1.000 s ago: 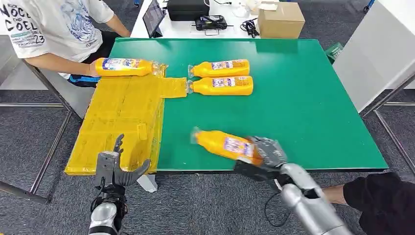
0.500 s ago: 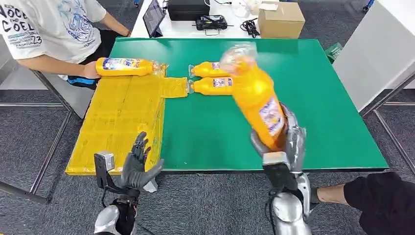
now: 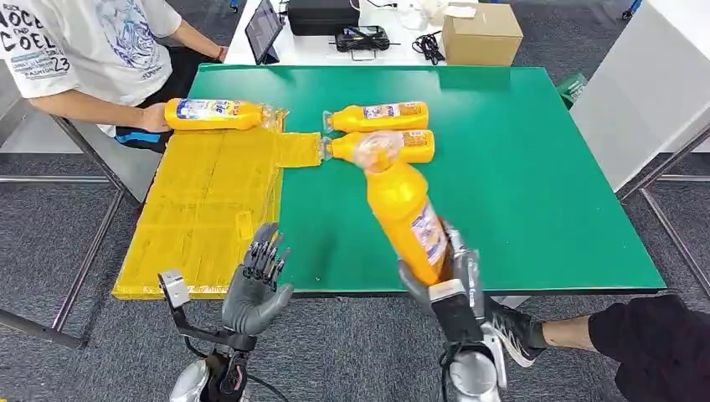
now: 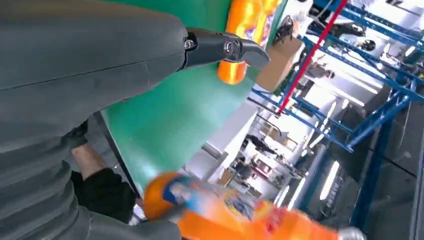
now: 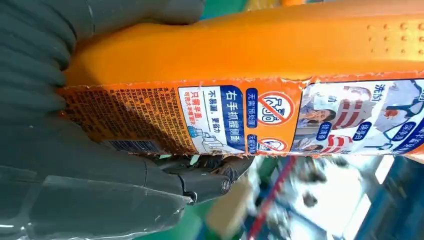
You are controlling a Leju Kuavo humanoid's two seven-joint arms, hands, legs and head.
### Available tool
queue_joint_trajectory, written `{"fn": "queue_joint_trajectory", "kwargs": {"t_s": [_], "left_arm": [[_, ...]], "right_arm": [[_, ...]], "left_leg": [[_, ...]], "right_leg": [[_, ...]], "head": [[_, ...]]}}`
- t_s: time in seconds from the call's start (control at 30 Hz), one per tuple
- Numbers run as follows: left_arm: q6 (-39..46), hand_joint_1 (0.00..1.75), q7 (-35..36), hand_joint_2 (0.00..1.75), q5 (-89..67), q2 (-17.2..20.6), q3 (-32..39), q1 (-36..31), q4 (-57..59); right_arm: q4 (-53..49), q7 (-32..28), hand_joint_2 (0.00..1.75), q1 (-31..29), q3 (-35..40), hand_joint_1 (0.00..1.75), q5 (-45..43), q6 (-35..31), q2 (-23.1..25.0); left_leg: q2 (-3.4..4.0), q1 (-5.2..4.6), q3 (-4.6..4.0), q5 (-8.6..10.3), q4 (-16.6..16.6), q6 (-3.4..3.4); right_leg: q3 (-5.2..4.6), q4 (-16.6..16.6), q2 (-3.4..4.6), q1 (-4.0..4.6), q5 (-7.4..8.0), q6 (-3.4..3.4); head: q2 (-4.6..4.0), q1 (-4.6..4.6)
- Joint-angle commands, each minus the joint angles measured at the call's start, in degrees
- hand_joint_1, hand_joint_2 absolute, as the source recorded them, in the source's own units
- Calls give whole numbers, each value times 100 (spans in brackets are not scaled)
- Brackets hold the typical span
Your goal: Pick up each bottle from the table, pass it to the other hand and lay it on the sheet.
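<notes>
Right hand (image 3: pixel 448 280), lower centre-right: fingers wrapped round base of orange bottle (image 3: pixel 403 213), raised, neck tilted up-left over green surface (image 3: pixel 536 167). Left hand (image 3: pixel 255 289), lower left: fingers spread, holding nothing. Yellow sheet (image 3: pixel 205 201), left.

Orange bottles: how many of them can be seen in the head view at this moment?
4. One bottle is held up by the right hand. Two lie side by side on the green table: the far bottle and the near bottle. The fourth bottle lies at the yellow sheet's far edge.
</notes>
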Motion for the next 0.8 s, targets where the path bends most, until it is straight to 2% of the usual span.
{"fn": "queue_joint_trajectory", "kwargs": {"t_s": [0.03, 0.13, 0.2, 0.23, 0.33, 0.4, 0.53, 0.57, 0.8], "left_arm": [[-3, 0, -23, 175, 17, 348, -458, -51, 173], [-3, 0, -23, 175, 17, 350, -456, -59, 174], [-2, 0, -23, 175, 17, 353, -454, -65, 175], [9, 0, -22, 175, 13, 367, -485, -88, 209], [71, 0, -13, 175, -33, 386, -578, -133, 342], [106, 0, -13, 175, -22, 394, -614, -167, 434], [133, 0, -15, 175, -22, 400, -612, -188, 501], [149, 0, -15, 175, -22, 399, -613, -197, 524], [176, 0, -44, 175, -29, 403, -590, -266, 693]], "right_arm": [[1497, -70, 175, -233, 757, 175, -4, -6, 73], [1499, -70, 175, -236, 751, 175, -4, -6, 57], [1494, -70, 175, -247, 747, 175, -3, -5, 41], [1520, -49, 175, -272, 900, 175, 38, 65, -39], [1911, 34, 175, -400, 1318, 175, 157, 143, -54], [2283, 68, 175, -513, 1680, 175, 310, 35, -42], [2546, 86, 175, -581, 1845, 175, 316, 14, 7], [2651, 108, 175, -631, 1958, 175, 391, -29, -25], [3620, 77, 175, -790, 2608, 175, 254, 77, -47]], "left_leg": [[31, 9, 68, -21, -18, -15], [14, 6, 31, -9, -9, -8], [21, 9, 65, -23, -12, -14], [8, 4, 25, -6, -9, -6], [21, 6, 53, -16, -12, -10], [17, 4, 24, -6, -9, -6], [23, 11, 68, -19, -18, -16], [10, 4, 29, -6, -11, -7], [18, 9, 54, -14, -15, -12]], "right_leg": [[58, -17, 29, 10, -11, -21], [27, -10, 14, 7, -4, -11], [60, -15, 19, 11, -16, -20], [22, -10, 8, 5, -3, -9], [46, -14, 21, 7, -9, -15], [20, -10, 15, 5, -1, -9], [62, -20, 21, 13, -12, -22], [25, -11, 9, 4, -4, -10], [49, -16, 16, 9, -10, -17]], "head": [[0, 2], [0, 0], [0, 0], [0, 2], [0, 0], [0, 0], [0, 0], [0, 0], [0, 4]]}}
